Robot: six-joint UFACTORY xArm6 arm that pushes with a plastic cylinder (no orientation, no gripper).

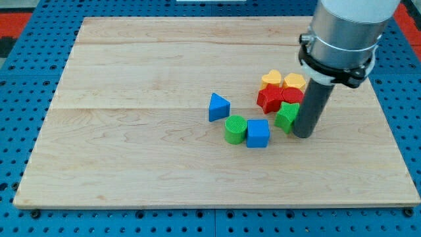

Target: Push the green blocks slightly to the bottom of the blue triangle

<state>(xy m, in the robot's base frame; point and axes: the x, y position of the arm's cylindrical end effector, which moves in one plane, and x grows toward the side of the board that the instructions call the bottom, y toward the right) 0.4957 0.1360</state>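
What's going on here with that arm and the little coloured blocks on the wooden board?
The arm is pushing blocks with its dark rod. My tip sits right against the view's right side of a green star-shaped block. A green cylinder block stands just below and right of the blue triangle block, touching a blue cube block. Red blocks and yellow blocks cluster above on the wooden board.

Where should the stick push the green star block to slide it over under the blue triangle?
No grabbing here, only pushing. My tip already sits at the green star block's right side, the right face to push toward the view's left. The blue cube and green cylinder lie in its path below the blue triangle.
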